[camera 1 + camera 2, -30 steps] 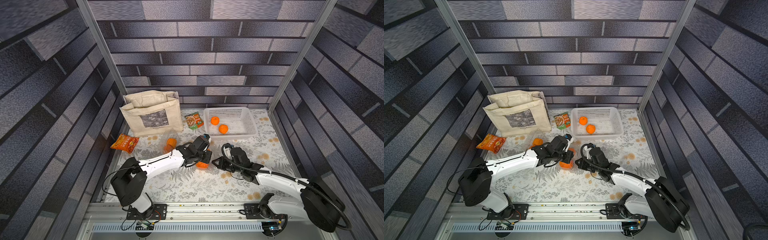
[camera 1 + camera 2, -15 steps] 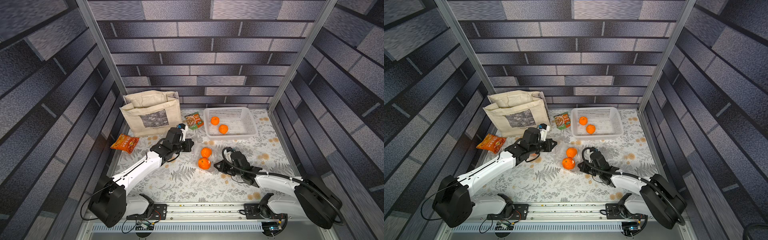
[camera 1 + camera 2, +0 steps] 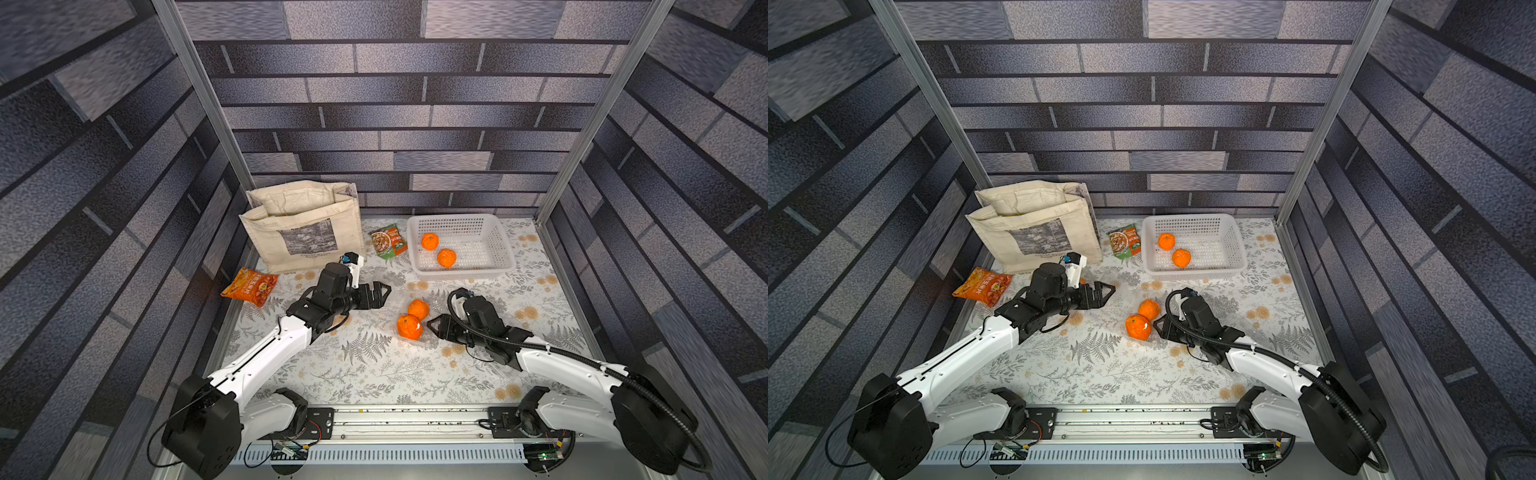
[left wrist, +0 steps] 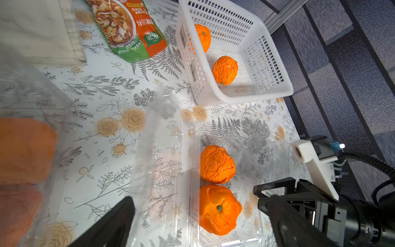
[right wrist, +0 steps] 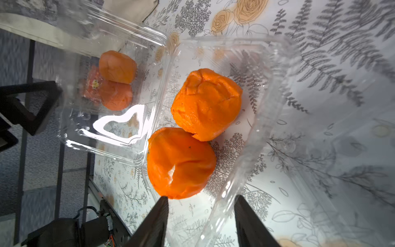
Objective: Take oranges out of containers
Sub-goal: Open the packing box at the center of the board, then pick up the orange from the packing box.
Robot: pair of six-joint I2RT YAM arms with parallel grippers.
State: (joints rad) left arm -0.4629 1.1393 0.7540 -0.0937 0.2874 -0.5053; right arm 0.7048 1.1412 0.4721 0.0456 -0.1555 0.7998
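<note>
Left gripper point(image 3: 383, 295): jaws wide apart and empty; it sits between the cloth bag point(image 3: 299, 228) and the open container, touching neither.
Right gripper point(image 5: 201, 198): jaws apart; the open container's thin side wall runs between the fingers with neither pad pressing it. The front orange is just beyond the tips.
Open container point(image 5: 267, 119): mid-table, with its lid swung open toward the left arm's side. The front orange point(image 4: 220, 210) and back orange point(image 4: 217, 164) touch each other in the tray.
Second container point(image 4: 38, 98): under the left wrist and blurred, with two oranges point(image 4: 23, 149) inside. I cannot tell whether its lid is shut.
Basket point(image 3: 505, 249): white and perforated, near the back right corner; the basket oranges point(image 3: 430, 241) lie apart from each other.
Edges: walls close in on the left, back and right, and a metal rail point(image 3: 407, 424) runs along the front.
Open room: bare tablecloth point(image 3: 374, 374) between the two arms, plus a strip between the open container and the basket.
Writing: the soup packet point(image 4: 128, 32) carries Chinese characters and a small Latin line, not legible. There are barcode stickers point(image 4: 193, 71) on the basket wall. The snack packet point(image 3: 249, 286) has print too small to read. The bag bears a grey printed picture.
</note>
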